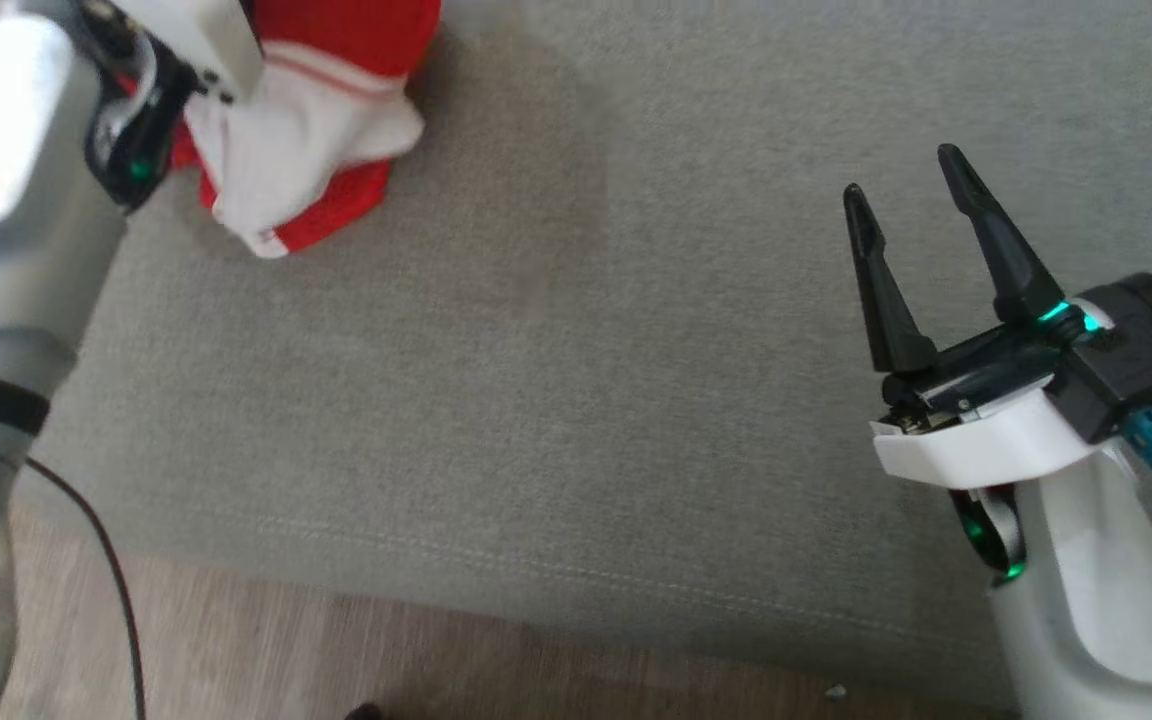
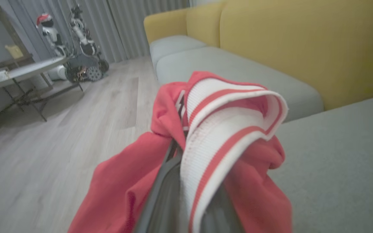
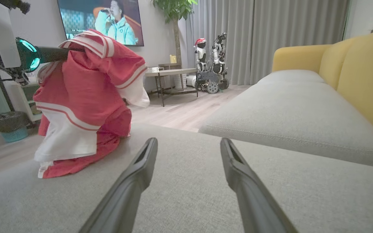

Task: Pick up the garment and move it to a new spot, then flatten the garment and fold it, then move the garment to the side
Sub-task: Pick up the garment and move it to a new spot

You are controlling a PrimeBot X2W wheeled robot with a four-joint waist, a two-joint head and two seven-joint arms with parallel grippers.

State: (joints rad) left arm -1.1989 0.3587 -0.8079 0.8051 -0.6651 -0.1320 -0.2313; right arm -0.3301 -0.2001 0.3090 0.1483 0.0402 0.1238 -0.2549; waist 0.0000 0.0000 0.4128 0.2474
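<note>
Clamping the garment (image 3: 86, 84), left jaws level above the cushion (image 1: 536, 400).

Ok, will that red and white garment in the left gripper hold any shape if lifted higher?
Likely floppy: the garment drapes in loose folds from the left gripper, its lower part slumped on the grey sofa cushion. Probably light, since one pinch holds it up. The ribbed hem should resist slipping.

Left arm (image 1: 6, 200): silver forearm reached forward. Left gripper (image 3: 64, 51): fingers clamped on red-and-white garment (image 3: 86, 84). Right gripper (image 1: 903, 180): fingers spread apart, empty, pointing forward. Right forearm (image 1: 1086, 590): white, low.
</note>
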